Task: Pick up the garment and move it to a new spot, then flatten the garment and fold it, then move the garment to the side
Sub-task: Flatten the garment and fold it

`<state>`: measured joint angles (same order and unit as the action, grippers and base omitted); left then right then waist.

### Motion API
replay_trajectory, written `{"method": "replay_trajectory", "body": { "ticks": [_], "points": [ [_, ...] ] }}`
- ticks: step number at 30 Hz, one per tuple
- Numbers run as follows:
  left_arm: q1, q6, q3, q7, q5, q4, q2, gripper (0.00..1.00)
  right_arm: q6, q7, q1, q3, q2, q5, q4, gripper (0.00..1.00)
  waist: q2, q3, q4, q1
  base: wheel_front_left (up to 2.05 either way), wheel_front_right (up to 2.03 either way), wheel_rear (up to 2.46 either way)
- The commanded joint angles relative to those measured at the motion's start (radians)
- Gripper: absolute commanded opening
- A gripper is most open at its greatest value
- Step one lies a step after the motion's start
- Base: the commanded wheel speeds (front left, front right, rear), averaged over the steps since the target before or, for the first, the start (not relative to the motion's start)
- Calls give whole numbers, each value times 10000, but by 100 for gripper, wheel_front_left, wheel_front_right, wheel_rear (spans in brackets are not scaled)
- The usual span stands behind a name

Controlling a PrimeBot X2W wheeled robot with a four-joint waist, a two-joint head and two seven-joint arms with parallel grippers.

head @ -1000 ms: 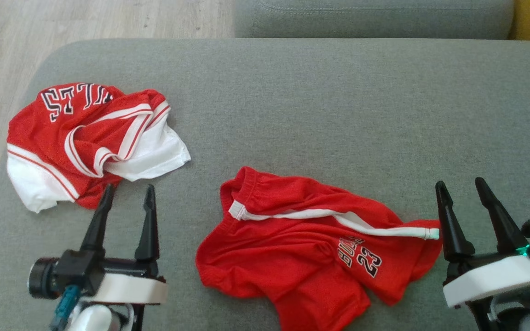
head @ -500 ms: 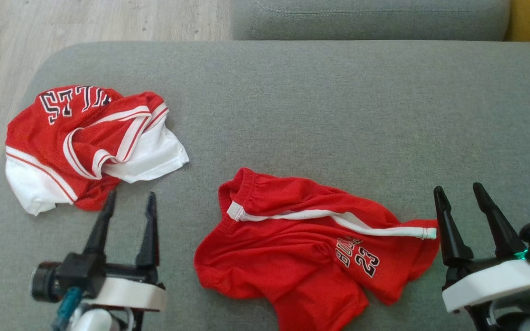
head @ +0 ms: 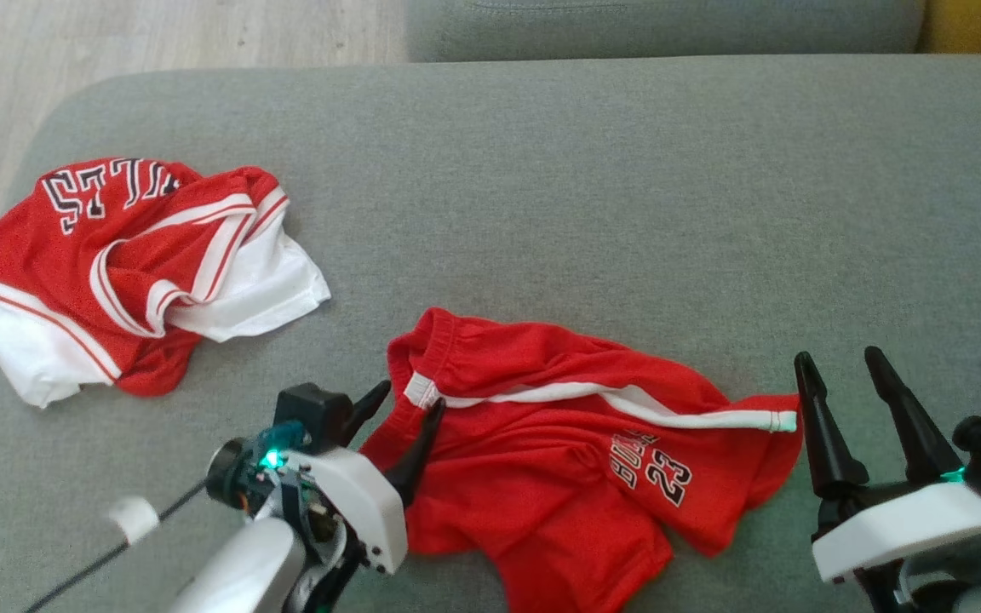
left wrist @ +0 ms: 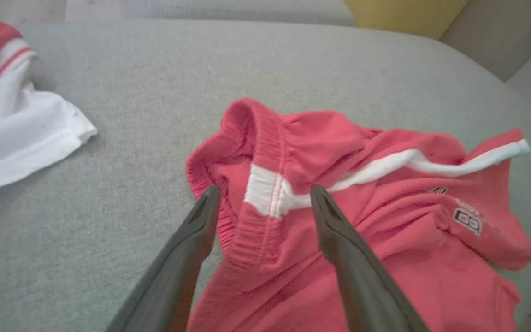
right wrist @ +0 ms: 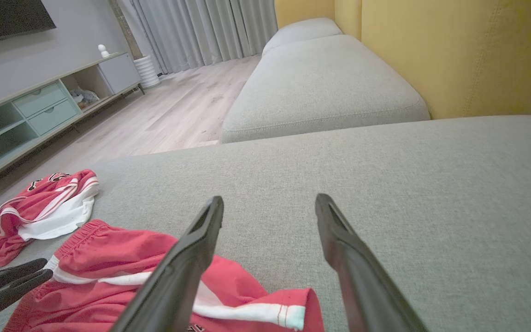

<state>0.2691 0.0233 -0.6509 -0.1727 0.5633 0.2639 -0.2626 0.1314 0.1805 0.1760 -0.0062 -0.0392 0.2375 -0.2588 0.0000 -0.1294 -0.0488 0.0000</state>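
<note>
Left gripper (left wrist: 265,192): fingers spread wide, empty, tips straddling the waistband (left wrist: 242,230) of the red shorts (head: 542,443); contact unclear. Right gripper (head: 837,358): also apart, empty, just beside the shorts' hem. Shorts lie crumpled on the grey sofa cushion (head: 627,187), a red-and-white jersey (head: 99,255) well apart to their left.

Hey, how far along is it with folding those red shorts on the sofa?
Nothing is finished: the red shorts lie crumpled on the sofa. In hand: the left end effector, open, straddles the waistband, not gripping. The right end effector hovers open by the leg hem. Remaining: lift, move, flatten, fold, set aside.
</note>
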Motion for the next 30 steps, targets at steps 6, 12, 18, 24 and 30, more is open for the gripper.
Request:
{"method": "replay_trajectory", "body": {
  "ticks": [6,12,18,24,30],
  "points": [
    [1036,381,282,-640,426,469,-67,100,-7,-103,-265,236,-110,204,-162,100,0,-226,241,0,0,0,0],
    [1280,603,171,-581,496,548,-94,0,-7,355,119,146,-110,177,439,100,0,-401,309,0,0,0,0],
    [1360,590,95,-404,385,422,-135,0,-7,649,172,401,-110,76,1181,100,0,-601,280,0,0,0,0],
    [1442,573,67,-240,353,346,-98,0,-7,743,-572,723,-110,-61,1954,100,0,-733,102,0,0,0,0],
    [1510,585,90,45,360,313,-61,0,-7,863,-1232,820,-110,-135,2699,67,0,-808,-93,0,0,0,0]
  ]
}}
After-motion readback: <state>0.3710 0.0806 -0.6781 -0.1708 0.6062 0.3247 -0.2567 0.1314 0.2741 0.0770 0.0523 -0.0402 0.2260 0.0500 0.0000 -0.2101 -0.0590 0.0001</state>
